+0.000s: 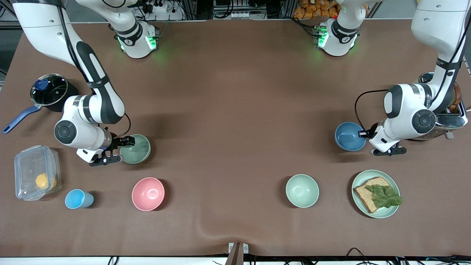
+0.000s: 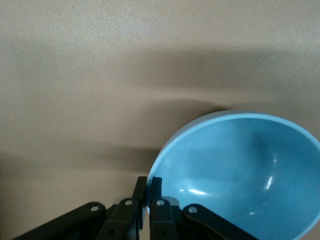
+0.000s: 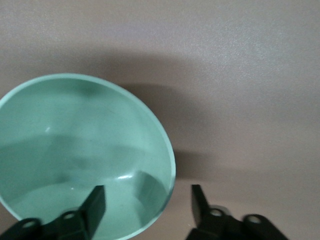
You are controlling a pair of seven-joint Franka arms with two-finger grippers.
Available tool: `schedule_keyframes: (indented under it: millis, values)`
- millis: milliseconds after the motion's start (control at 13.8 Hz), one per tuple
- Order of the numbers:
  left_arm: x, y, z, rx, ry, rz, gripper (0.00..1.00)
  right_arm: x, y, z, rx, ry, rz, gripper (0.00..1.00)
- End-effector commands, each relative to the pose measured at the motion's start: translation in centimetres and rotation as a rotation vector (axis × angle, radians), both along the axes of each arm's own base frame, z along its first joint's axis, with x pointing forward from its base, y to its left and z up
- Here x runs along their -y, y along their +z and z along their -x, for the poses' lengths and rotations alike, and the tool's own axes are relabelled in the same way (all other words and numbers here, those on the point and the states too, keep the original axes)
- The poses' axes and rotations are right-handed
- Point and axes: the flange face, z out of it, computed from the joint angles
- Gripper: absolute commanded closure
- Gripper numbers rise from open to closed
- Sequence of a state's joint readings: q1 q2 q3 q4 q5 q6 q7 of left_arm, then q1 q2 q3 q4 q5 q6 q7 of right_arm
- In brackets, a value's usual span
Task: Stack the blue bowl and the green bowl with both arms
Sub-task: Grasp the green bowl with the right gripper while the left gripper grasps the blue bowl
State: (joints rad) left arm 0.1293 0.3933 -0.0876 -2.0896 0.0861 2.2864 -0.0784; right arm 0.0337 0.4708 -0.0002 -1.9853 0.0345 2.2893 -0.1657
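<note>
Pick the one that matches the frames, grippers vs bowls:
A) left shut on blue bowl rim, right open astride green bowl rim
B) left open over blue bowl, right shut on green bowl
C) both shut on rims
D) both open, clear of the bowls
A: the left gripper has its fingers pinched on the blue bowl rim, while the right gripper sits with one finger inside and one outside the green bowl wall, a gap showing.

The two task bowls (image 1: 135,149) (image 1: 349,136) sit well apart — one toward each arm's end of the table (image 1: 235,92).
</note>
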Motion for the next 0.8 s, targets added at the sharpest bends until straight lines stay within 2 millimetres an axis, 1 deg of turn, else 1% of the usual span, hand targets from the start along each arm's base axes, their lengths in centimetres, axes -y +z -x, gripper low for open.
schedule_keyframes:
  millis: [0,72,289,434,506,578,651,723]
  values:
    - [-0.2,0.2,-0.3,0.007,-0.029,-0.003,1.00,0.0,-0.1,-0.3,0.010,-0.017,-0.012,0.95]
    - [0.0,0.6,-0.3,0.012,-0.033,-0.004,1.00,0.0,-0.2,-0.3,0.011,-0.012,-0.012,1.00]
    - [0.1,2.0,-0.8,0.024,-0.038,-0.008,1.00,-0.1,-0.2,-0.4,0.013,-0.003,-0.013,1.00]
    - [0.4,3.4,-1.3,0.030,-0.045,-0.009,1.00,-0.4,-0.1,-0.3,0.013,0.000,-0.013,1.00]
    - [0.4,4.0,-1.5,0.025,-0.051,-0.009,1.00,-0.8,0.3,-0.3,0.015,0.006,-0.014,1.00]
    - [0.5,4.7,-2.0,0.033,-0.059,-0.008,1.00,-1.2,1.3,-0.4,0.021,0.011,-0.015,1.00]
    - [1.2,5.7,-2.5,0.029,-0.071,-0.006,1.00,-2.5,2.8,-0.3,0.028,0.029,-0.015,1.00]
    - [1.6,6.6,-3.0,0.022,-0.077,-0.003,1.00,-4.3,4.4,-0.2,0.037,0.052,-0.016,1.00]
